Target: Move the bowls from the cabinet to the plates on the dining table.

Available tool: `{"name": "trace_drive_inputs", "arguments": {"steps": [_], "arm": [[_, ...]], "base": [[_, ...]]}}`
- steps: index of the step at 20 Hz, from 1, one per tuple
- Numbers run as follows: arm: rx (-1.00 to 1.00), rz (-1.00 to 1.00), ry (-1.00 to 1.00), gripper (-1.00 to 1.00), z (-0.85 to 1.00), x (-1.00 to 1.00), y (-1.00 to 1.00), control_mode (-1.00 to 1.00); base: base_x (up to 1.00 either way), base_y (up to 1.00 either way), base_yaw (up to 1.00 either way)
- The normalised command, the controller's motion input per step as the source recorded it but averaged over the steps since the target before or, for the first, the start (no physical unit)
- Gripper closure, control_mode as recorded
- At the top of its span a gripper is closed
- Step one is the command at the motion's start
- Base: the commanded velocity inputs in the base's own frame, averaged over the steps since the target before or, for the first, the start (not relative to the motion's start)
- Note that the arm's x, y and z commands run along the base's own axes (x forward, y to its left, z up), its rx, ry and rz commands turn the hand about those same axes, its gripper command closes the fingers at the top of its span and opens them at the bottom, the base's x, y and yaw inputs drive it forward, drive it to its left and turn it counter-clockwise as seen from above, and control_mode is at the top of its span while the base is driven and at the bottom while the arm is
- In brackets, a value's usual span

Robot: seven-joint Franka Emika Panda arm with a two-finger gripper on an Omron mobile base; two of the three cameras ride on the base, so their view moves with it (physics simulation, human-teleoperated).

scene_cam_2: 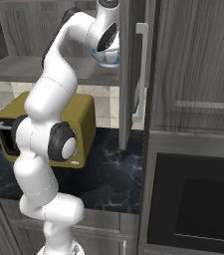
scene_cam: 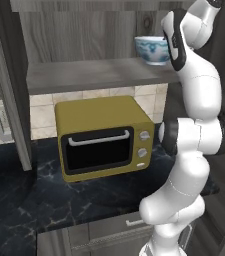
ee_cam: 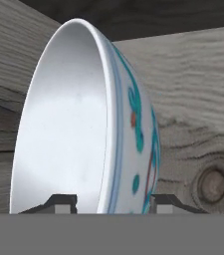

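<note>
- Oven [scene_cam: 104, 137]: yellow, on the dark counter [scene_cam: 14, 200], below the shelf [scene_cam: 94, 74].
- Bowl [scene_cam: 153, 49]: blue-patterned, upright at the right end of the cabinet [scene_cam_2: 193, 60] shelf.
- Gripper [ee_cam: 112, 203]: fingertips [ee_cam: 61, 202] straddle the bowl's near rim wall, one inside, one outside; whether they already pinch it cannot be told.
- Risk: a thin rim hold may let the bowl tilt or slip on lifting, or knock the open door [scene_cam_2: 128, 74] at right.

The arm covers the right side of the patterned bowl [scene_cam: 153, 49] on the cabinet shelf [scene_cam: 94, 74]. From the right, the arm and the open door [scene_cam_2: 128, 74] hide most of it. Whether the hand [ee_cam: 112, 203] actually touches the rim stays unclear.
</note>
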Motion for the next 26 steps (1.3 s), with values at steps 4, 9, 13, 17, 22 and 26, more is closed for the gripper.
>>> {"name": "trace_drive_inputs", "arguments": {"steps": [4, 9, 13, 17, 22, 26], "arm": [[0.01, 0.0, 0.0, 1.0, 0.0, 0.0, 0.0, -1.0], [0.0, 0.0, 0.0, 1.0, 0.0, -0.01, 0.0, -1.0], [0.0, 0.0, 0.0, 1.0, 0.0, -0.54, 0.0, -1.0], [0.0, -0.01, -0.02, 1.0, 0.0, -0.88, 0.0, -1.0], [0.0, 0.0, -0.13, 1.0, 0.0, -0.89, 0.0, -1.0], [0.0, 0.0, -0.23, 1.0, 0.0, -0.71, 0.0, -1.0]], "base": [[0.0, 0.0, 0.0], [0.0, 0.0, 0.0], [0.0, 0.0, 0.0], [0.0, 0.0, 0.0], [0.0, 0.0, 0.0], [0.0, 0.0, 0.0]]}}
